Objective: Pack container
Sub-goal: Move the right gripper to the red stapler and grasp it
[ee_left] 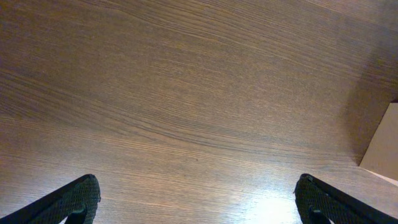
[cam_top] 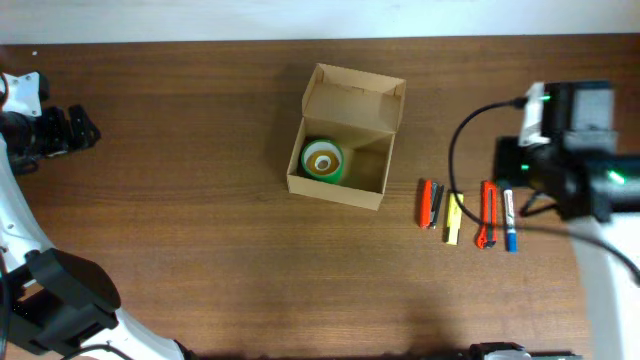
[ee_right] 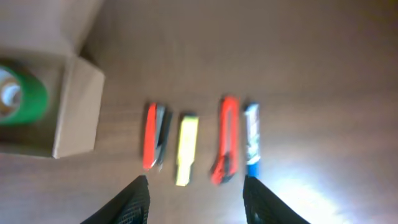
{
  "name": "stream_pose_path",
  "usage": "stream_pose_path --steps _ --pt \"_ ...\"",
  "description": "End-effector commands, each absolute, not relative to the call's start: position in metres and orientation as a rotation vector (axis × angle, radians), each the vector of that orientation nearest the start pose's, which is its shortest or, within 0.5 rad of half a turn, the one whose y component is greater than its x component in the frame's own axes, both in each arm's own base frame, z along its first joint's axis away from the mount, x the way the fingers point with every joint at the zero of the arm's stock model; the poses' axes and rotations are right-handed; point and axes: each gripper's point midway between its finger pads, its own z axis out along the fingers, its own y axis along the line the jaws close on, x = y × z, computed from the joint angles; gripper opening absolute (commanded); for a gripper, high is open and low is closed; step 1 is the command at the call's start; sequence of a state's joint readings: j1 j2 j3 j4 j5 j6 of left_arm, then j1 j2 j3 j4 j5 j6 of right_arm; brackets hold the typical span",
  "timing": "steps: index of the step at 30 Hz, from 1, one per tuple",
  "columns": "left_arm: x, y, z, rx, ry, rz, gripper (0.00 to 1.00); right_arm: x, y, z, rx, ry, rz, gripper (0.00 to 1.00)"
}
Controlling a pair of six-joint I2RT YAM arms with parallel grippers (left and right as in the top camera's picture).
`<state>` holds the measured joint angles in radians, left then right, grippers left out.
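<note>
Right gripper point(ee_right: 196, 199) above the loose row, fingers apart; best grasp: one item only, across its narrow width. Left gripper point(ee_left: 199, 202) at far 9 o'clock, spread wide, empty. Container point(cam_top: 345, 140) central, lid open toward 12 o'clock, one green tape roll point(cam_top: 322, 160) inside. At its 3 o'clock, four items: one red-and-black tool point(cam_top: 430, 203), one yellow marker point(cam_top: 454, 218), one red cutter point(cam_top: 487, 214), one blue pen point(cam_top: 510, 220)
</note>
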<state>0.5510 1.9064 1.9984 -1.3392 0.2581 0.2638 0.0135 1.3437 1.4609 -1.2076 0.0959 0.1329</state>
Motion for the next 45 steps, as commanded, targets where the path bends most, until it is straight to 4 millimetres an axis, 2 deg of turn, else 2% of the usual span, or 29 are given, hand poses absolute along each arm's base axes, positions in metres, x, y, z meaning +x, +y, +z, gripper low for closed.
stream_pose_path --steps 1,4,8,15,27,38,45 --pt "0.383 0.181 0.217 -0.311 2.719 -0.160 1.00 0.306 0.009 0.185 0.458 2.760 0.093 0.50" --pt "0.383 0.181 0.217 -0.311 2.719 -0.160 1.00 0.306 0.021 0.144 0.571 2.812 0.148 0.51" --pt "0.383 0.181 0.217 -0.311 2.719 -0.160 1.00 0.310 0.035 0.105 0.587 2.882 0.227 0.52" --pt "0.383 0.181 0.217 -0.312 2.718 -0.160 1.00 0.322 0.045 0.068 0.601 2.957 0.275 0.53" --pt "0.383 0.181 0.217 -0.311 2.719 -0.160 1.00 0.325 0.039 0.030 0.594 3.034 0.198 0.58" --pt "0.382 0.181 0.217 -0.312 2.719 -0.160 1.00 0.321 0.041 0.009 0.489 3.107 0.177 0.61" --pt "0.383 0.181 0.217 -0.311 2.718 -0.160 1.00 0.318 0.037 0.001 0.427 3.124 0.031 0.61"
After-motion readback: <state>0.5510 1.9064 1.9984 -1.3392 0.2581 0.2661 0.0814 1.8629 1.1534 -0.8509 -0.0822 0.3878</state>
